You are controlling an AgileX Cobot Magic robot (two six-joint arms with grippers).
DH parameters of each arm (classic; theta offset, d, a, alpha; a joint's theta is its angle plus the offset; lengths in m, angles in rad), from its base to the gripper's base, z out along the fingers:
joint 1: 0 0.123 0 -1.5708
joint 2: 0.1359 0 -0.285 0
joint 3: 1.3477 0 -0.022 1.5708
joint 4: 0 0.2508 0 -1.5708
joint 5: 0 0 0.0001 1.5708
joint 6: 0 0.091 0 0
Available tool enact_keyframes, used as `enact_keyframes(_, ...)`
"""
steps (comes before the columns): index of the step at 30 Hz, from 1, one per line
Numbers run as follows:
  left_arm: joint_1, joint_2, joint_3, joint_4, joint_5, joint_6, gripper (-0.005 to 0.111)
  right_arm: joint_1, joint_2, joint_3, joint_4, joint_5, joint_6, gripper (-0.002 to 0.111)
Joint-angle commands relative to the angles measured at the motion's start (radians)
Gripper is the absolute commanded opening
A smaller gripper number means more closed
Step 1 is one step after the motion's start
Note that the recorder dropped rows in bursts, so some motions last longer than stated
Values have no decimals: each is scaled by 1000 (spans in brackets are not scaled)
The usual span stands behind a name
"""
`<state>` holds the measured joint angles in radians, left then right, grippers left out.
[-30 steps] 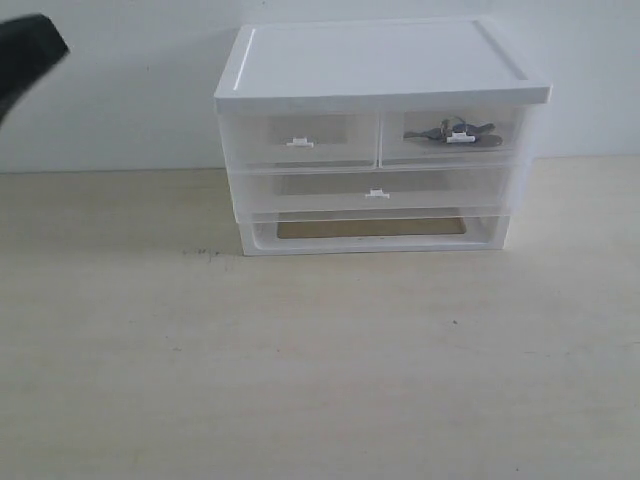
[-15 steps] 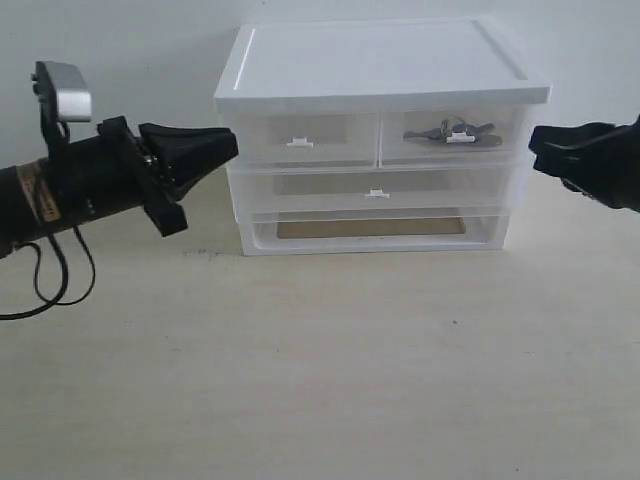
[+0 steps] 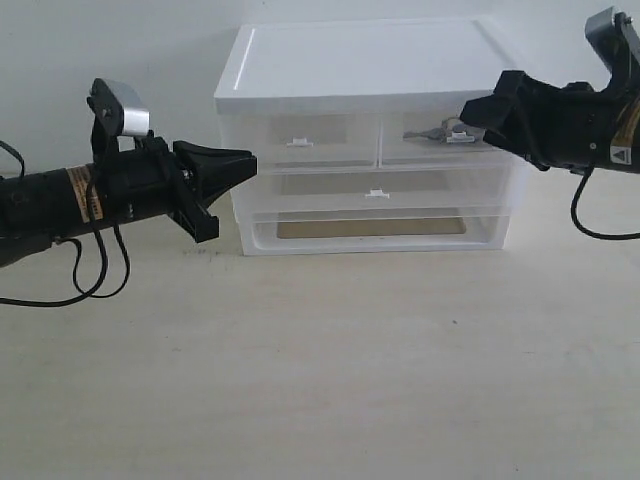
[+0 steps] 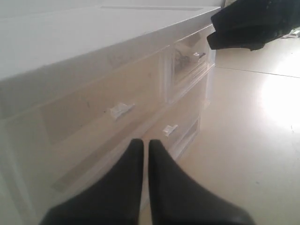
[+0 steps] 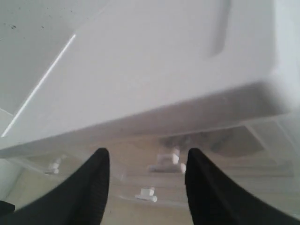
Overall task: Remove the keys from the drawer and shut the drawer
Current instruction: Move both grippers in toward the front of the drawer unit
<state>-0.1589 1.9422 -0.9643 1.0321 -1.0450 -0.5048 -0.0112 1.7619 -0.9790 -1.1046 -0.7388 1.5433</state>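
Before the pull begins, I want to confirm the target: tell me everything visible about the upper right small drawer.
The drawer is a half-width clear plastic box, pushed in flush beside its twin under the white cabinet top. A small white tab handle sits mid-front. The keys show dimly inside. The right end effector, open, frames the handle; contact cannot be told.
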Motion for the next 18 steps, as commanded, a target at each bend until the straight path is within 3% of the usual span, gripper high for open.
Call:
enact_keyframes(1, -4, 1, -28, -33, 4, 18, 4, 0, 27, -15, -58, -3, 56, 46)
enact_keyframes(6, -4, 13, -92, -109, 75, 25, 4, 0, 54, -15, -22, 4, 53, 46)
enact_keyframes(18, -4, 117, -177, -109, 77, 29, 4, 0, 56, -20, 8, -9, 38, 46)
